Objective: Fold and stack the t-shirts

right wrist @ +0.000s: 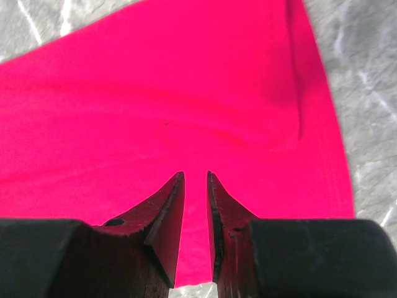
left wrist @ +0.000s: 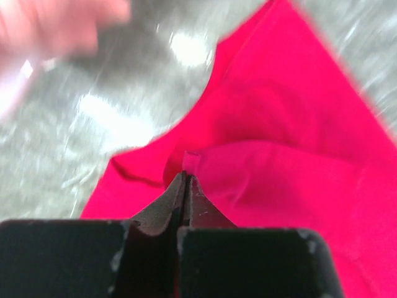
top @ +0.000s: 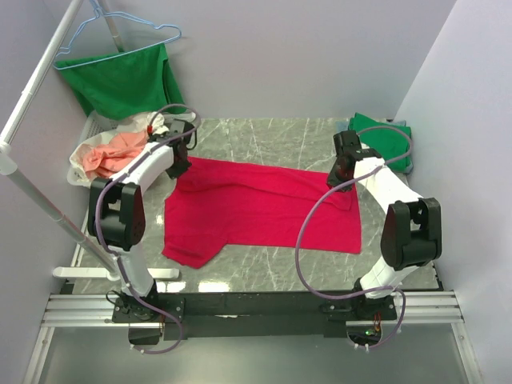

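The crimson-red t-shirt [top: 264,210] lies spread on the marble table, one sleeve pointing toward the front left. My left gripper [top: 182,165] is at its back left corner. In the left wrist view it [left wrist: 185,176] is shut, pinching a raised fold of the red cloth [left wrist: 273,167]. My right gripper [top: 339,173] hovers over the shirt's back right corner. In the right wrist view it [right wrist: 195,176] is slightly open, with flat red cloth [right wrist: 186,93] showing in the gap. A folded green t-shirt [top: 386,141] lies at the back right. No grey t-shirt shows.
A green garment [top: 124,80] hangs on a blue wire hanger [top: 120,36] at the back left. A white basket [top: 94,128] beside the left arm holds orange and white cloth [top: 108,154]. A white rail [top: 40,200] runs along the left side.
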